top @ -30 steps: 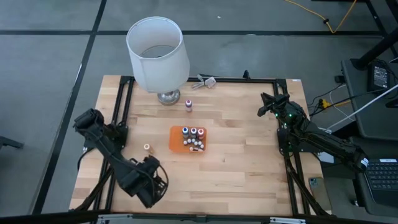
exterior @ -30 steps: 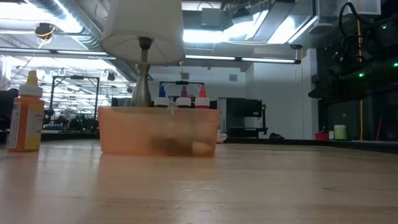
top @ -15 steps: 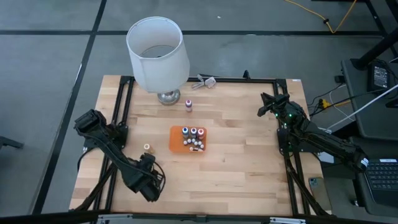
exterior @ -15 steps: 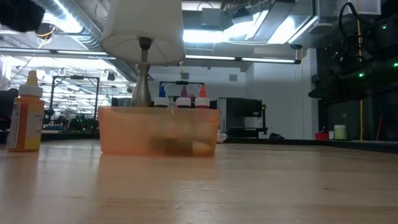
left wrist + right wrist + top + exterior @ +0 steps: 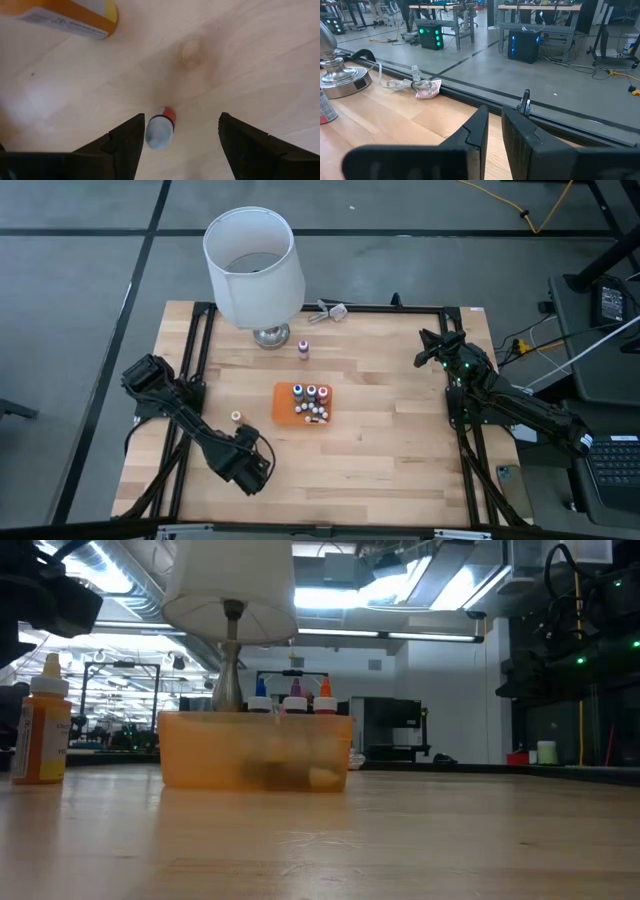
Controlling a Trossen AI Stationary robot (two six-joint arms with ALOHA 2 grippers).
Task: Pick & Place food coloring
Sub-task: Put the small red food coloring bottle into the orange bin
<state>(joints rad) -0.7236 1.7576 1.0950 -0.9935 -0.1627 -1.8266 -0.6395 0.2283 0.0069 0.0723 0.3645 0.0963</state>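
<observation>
I have the left gripper (image 5: 177,137) looking down on the table (image 5: 380,440) near its front left part, fingers (image 5: 125,142) spread about halfway with nothing between them but air. Right under the gap, closer to one finger, a small bottle (image 5: 161,131) stands on the wood: whitish cap, a sliver of red-orange body showing. The fingers do not touch it as far as I can tell. In the same wrist view an orange bottle shows farther off.

The right gripper (image 5: 494,132) is parked at the table's right edge, towards the back, its fingers pressed nearly together and holding nothing.

From above, the tray (image 5: 283,408) sits near the middle of the table. Inside it three bottles (image 5: 310,392) stand upright in a row along the far side, with blue, purple and red tops as the low view shows them, and a cluster of more small ones lies nearer the front; I cannot count those. One orange bottle (image 5: 40,725) stands alone on the wood left of the tray, well apart from it. Another bottle (image 5: 303,348) with a purple body stands beside the lamp (image 5: 253,265) at the back. A crumpled bundle (image 5: 332,309) lies at the back edge.
</observation>
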